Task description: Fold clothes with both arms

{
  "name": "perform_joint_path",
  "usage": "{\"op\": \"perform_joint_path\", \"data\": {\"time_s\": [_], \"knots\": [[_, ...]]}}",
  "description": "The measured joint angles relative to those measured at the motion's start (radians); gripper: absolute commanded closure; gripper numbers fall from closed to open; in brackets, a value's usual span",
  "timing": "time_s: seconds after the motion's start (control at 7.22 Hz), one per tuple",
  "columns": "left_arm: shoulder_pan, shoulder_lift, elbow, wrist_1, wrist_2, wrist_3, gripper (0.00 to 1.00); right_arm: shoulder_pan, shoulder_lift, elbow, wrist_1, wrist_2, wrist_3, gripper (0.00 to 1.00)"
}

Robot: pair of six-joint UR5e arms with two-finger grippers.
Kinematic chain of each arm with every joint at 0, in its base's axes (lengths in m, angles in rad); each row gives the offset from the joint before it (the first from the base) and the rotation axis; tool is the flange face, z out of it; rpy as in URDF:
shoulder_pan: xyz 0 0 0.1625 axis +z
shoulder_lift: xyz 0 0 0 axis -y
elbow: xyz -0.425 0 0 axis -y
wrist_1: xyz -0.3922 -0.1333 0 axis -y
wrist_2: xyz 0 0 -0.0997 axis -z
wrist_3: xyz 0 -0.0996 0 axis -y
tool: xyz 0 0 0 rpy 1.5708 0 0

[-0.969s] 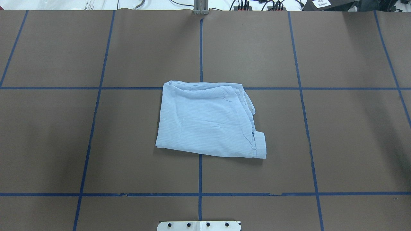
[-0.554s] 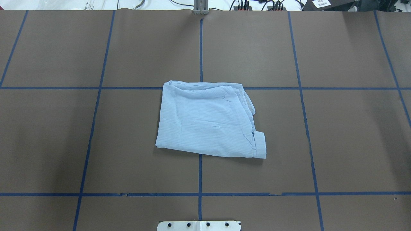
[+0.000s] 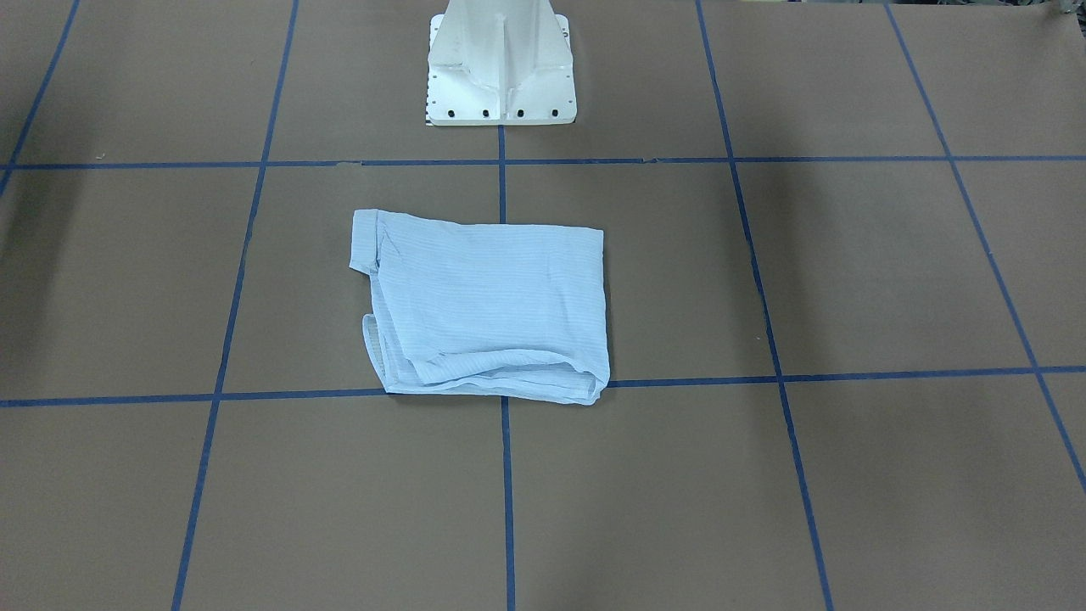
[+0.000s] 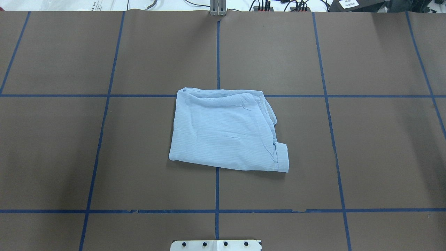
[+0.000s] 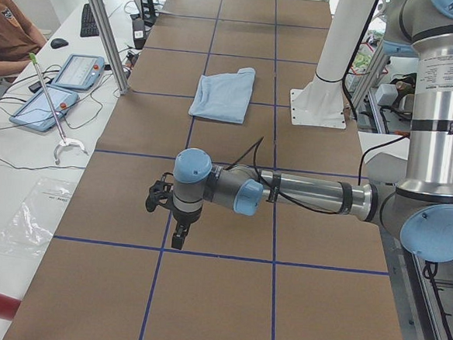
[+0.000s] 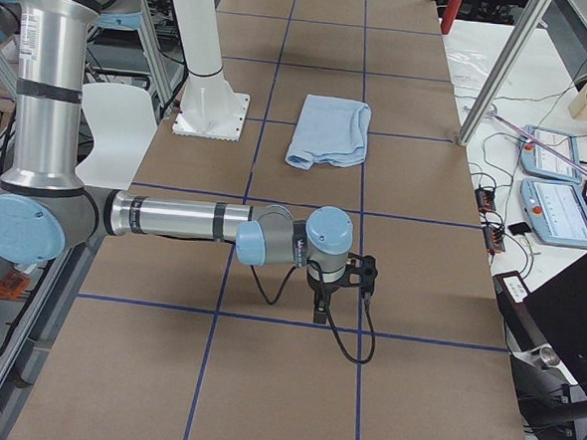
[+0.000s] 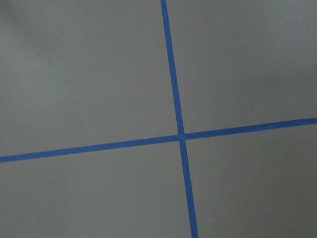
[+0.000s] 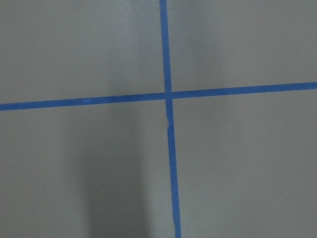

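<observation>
The left gripper (image 5: pixel 178 240) and right gripper (image 6: pixel 320 311) are sitting out wide; the folded shirt (image 4: pixel 226 132) is lying mid-table over the centre tape line (image 4: pixel 217 188).
Nearest the pedestal (image 4: pixel 216 245) a cuff (image 4: pixel 282 157) is poking out, and along the far edge loose layers are bunching, so any snag there is risking pulling this thin packet open. Both grippers are pointing straight down over bare paper (image 4: pixel 104 157), each forearm (image 5: pixel 310 193) stretched level, well apart from the shirt; jaws wide or closed, I cannot tell.
</observation>
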Motion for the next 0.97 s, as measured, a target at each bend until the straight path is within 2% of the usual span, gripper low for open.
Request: {"op": "perform_joint_path", "data": {"time_s": [0.28,0.97], "knots": [[-0.001,0.004,0.0,0.08,-0.007,0.123,0.0,0.014,-0.007,0.004,0.001,0.045,0.007,0.0],[-0.008,0.007,-0.009,0.093,-0.013,0.147,0.0,0.049,-0.05,0.031,0.01,0.048,0.008,0.0]]}}
